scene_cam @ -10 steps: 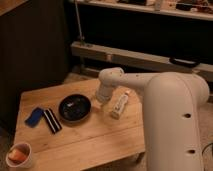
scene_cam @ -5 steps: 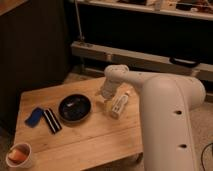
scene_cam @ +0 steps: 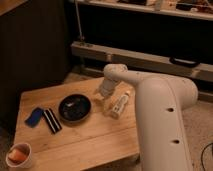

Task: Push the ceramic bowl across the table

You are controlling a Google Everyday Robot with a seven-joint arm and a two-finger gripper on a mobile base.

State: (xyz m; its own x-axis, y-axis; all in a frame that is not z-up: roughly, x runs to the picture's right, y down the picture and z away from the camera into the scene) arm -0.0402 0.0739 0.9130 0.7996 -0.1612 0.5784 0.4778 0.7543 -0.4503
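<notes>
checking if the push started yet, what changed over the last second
Only the arm moved: its thick link shifted slightly left in view and the wrist stayed at about the same height. The end effector hangs low just right of the ceramic bowl, between it and the white bottle. Nothing was grasped or released. The bowl, bottle, blue pad, striped block and cup kept their places on the table.
</notes>
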